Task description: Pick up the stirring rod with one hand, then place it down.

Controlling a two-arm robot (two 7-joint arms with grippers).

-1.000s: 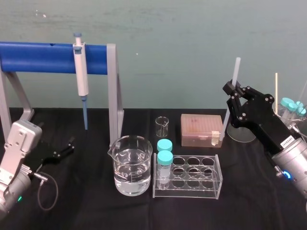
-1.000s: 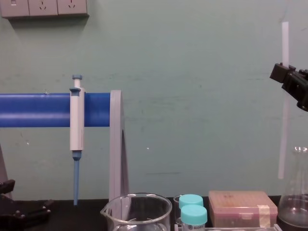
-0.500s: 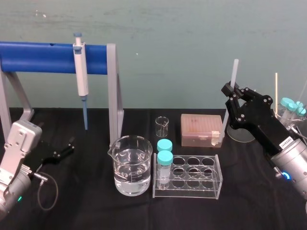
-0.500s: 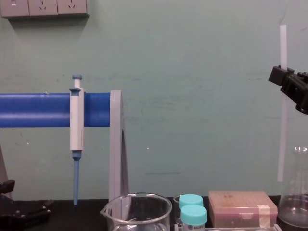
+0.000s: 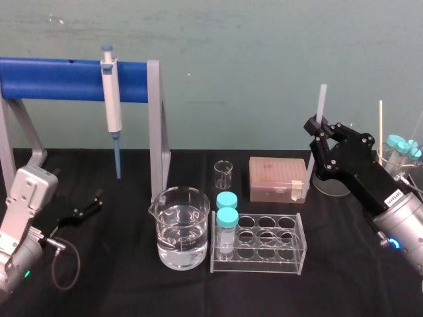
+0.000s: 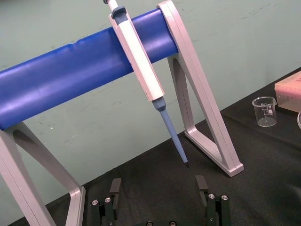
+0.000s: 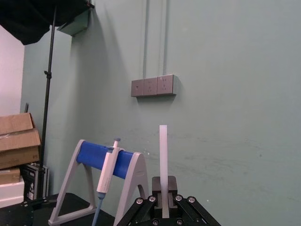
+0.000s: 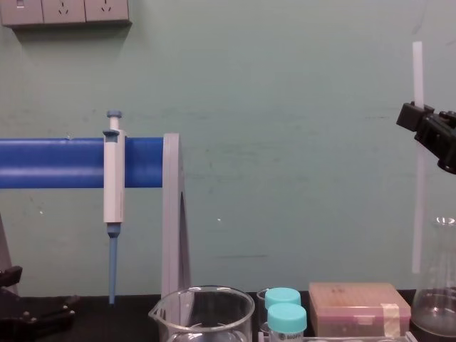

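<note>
A black cloth covers the table (image 5: pixel 132 290). Nearest stand a clear rack (image 5: pixel 259 269) with two teal-capped tubes (image 5: pixel 227 216) at its left end, and just left of it a beaker (image 5: pixel 182 228) part full of clear liquid. At the near left the left gripper (image 5: pixel 94 203) lies low over the cloth, idle, its fingers (image 6: pixel 115 186) spread apart with nothing between them.

At the right the right gripper (image 5: pixel 317 127) is raised above the table and clamped on the rod (image 5: pixel 322 99). The rod stands nearly upright in the air. Its top rises above the fingers, and its lower end hangs off the cloth, near the right end of a pink box (image 5: pixel 277 177) and in front of a flask (image 5: pixel 330 179). From the wrist, the rod (image 7: pixel 163 155) rises straight out of the closed fingers (image 7: pixel 172 184).

A small beaker (image 5: pixel 223 174) sits left of the box. Behind the left half stands a grey frame with a blue bar (image 5: pixel 59 79), and a pipette (image 5: pixel 111 105) hangs from it, tip down.

Behind everything is a pale green wall (image 5: pixel 264 53) with a row of sockets (image 8: pixel 64 11). Off to one side of the room are stacked cardboard boxes (image 7: pixel 16 141) and a black pole (image 7: pixel 47 94).
</note>
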